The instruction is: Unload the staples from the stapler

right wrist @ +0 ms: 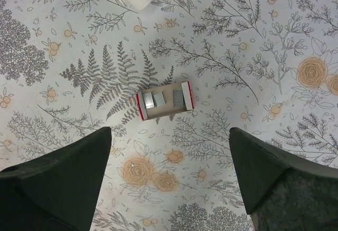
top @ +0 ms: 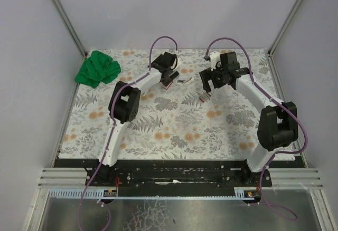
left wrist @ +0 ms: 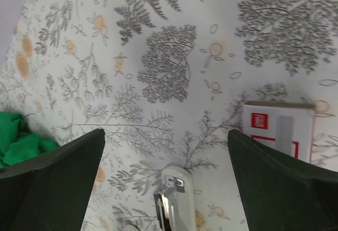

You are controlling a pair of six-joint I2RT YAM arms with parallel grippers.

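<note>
Staples: judged probably inside stapler (left wrist: 174, 202), lower centre of left wrist view. Held left gripper (left wrist: 165, 136) and right gripper (right wrist: 170, 131) spread, pinching nothing, to leave room for a first reach.

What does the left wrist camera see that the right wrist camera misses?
Only the left wrist view shows the green cloth, at its left edge. Only the right wrist view shows a red-and-white box whole, both red ends visible. Both share part of the white stapler and the flowered tablecloth.
</note>
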